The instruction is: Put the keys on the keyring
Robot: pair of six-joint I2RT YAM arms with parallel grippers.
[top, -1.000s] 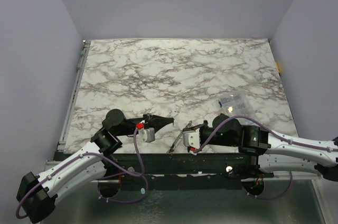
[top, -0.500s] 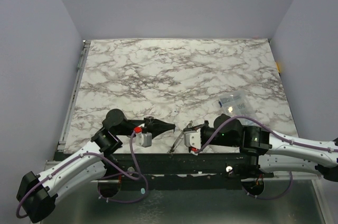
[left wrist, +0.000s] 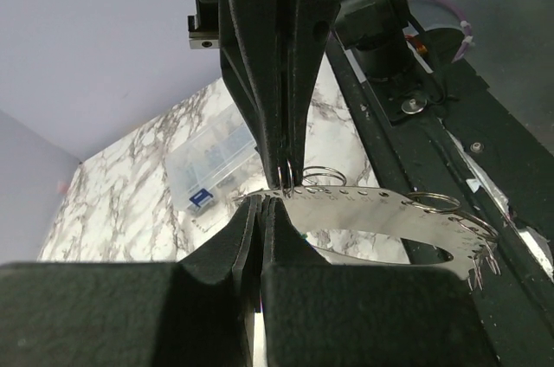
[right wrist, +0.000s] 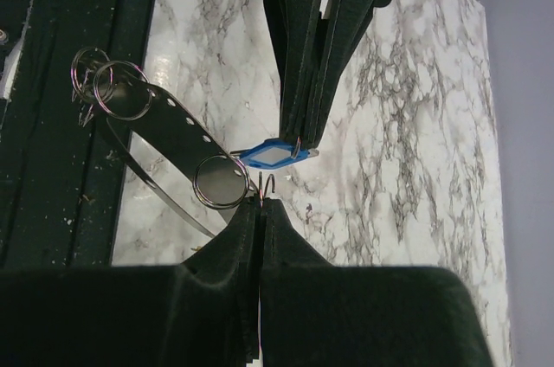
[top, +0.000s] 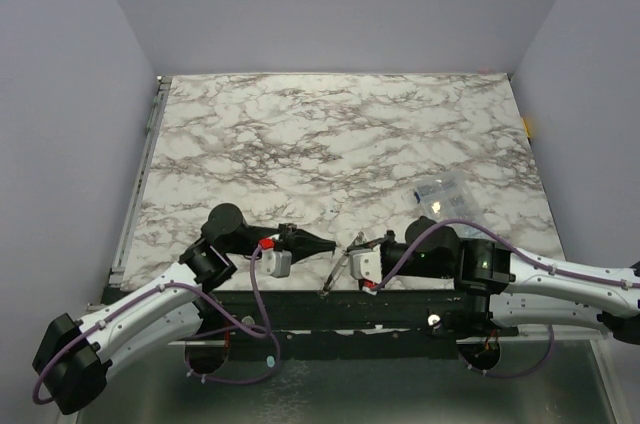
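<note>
The keyring (right wrist: pixel 169 120) is a flat grey metal hoop with a row of holes and small wire rings (right wrist: pixel 220 181) on it. It also shows in the left wrist view (left wrist: pixel 381 211) and hangs thinly at the table's near edge in the top view (top: pixel 333 272). My right gripper (right wrist: pixel 260 205) is shut on a small wire loop at the hoop's end. My left gripper (right wrist: pixel 301 144) is shut on the blue key (right wrist: pixel 270 155), held just above that loop. The two grippers meet tip to tip (top: pixel 340 244). The green and yellow keys are out of view.
A clear plastic box (top: pixel 440 194) lies on the marble table at the right, also in the left wrist view (left wrist: pixel 208 159). The black base rail (top: pixel 300 309) runs along the near edge just below both grippers.
My left gripper has moved a little right and toward the near edge, closing the gap to the right gripper. The right gripper has barely moved.
</note>
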